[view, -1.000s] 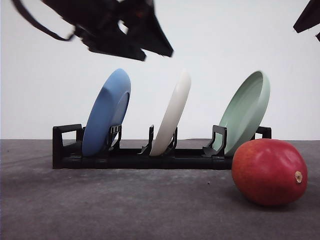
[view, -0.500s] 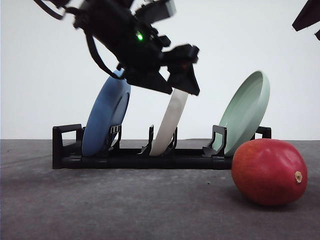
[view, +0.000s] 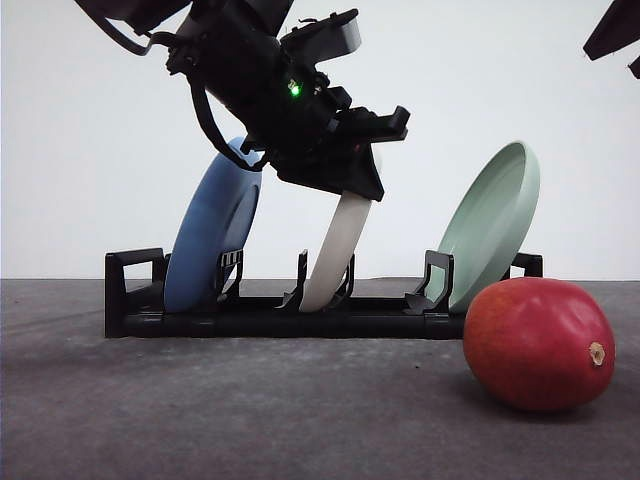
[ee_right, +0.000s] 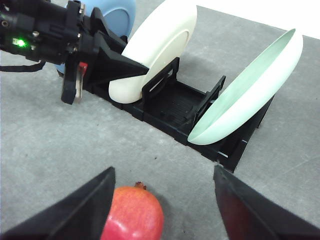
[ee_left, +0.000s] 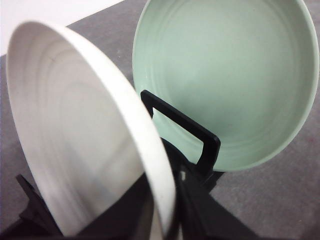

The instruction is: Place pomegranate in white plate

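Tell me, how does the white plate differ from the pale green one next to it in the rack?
The white plate is cream, the green plate pale mint. The white plate sits in the rack's middle slot, the green plate at the end nearest the pomegranate. The left gripper straddles the white plate's rim; nothing touches the green plate. Both are round, shallow, and lean the same way.

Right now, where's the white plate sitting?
In the front view the white plate stands on edge in the middle slot of the black rack, between the blue plate and the green plate, with the left claw at its upper rim.
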